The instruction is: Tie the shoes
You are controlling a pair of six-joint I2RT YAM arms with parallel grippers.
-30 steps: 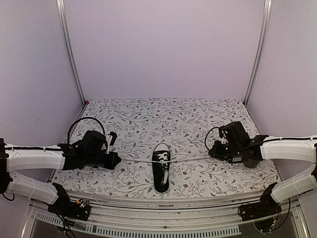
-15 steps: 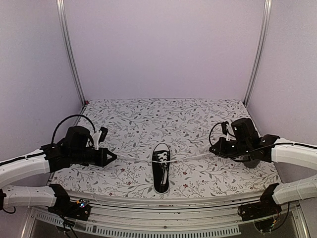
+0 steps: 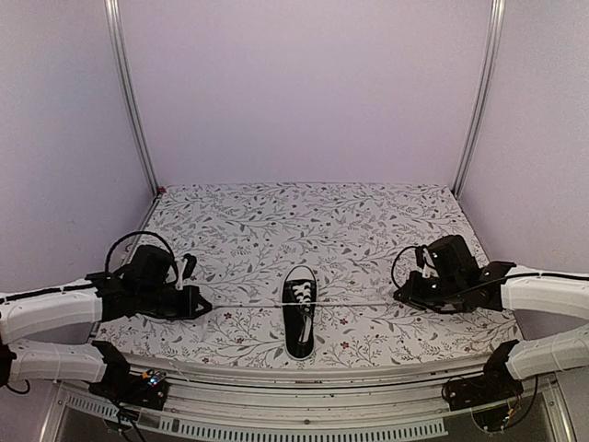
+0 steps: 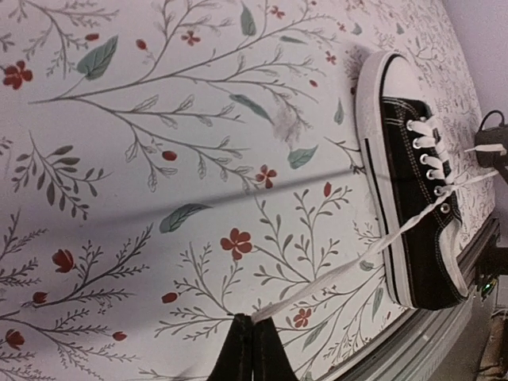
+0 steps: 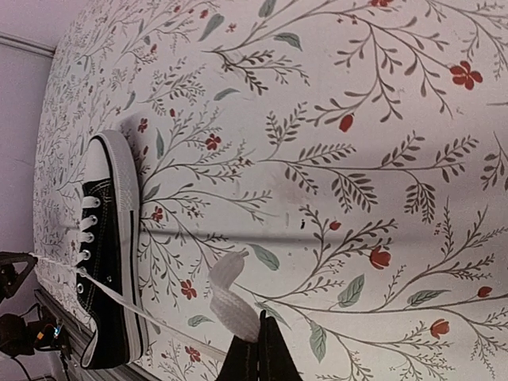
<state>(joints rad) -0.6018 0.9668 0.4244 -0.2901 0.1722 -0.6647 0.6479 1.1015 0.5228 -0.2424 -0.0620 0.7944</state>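
Observation:
A black sneaker (image 3: 299,322) with white laces and a white toe cap sits near the table's front edge, toe pointing away. Its two lace ends stretch out sideways in one taut line. My left gripper (image 3: 204,307) is shut on the left lace end (image 4: 341,274), left of the shoe (image 4: 413,182); its tips (image 4: 252,321) pinch the lace just above the cloth. My right gripper (image 3: 398,296) is shut on the right lace end (image 5: 230,298), right of the shoe (image 5: 107,262); its tips (image 5: 260,321) show a short free tail of lace curling out beside them.
The table carries a floral cloth (image 3: 304,221). Aluminium posts (image 3: 129,92) stand at the back corners against lilac walls. A metal rail (image 3: 304,378) runs along the front edge just behind the shoe's heel.
Both grippers have drawn slightly outward. The laces, slack and angled before, now run in one straight taut line through the shoe.

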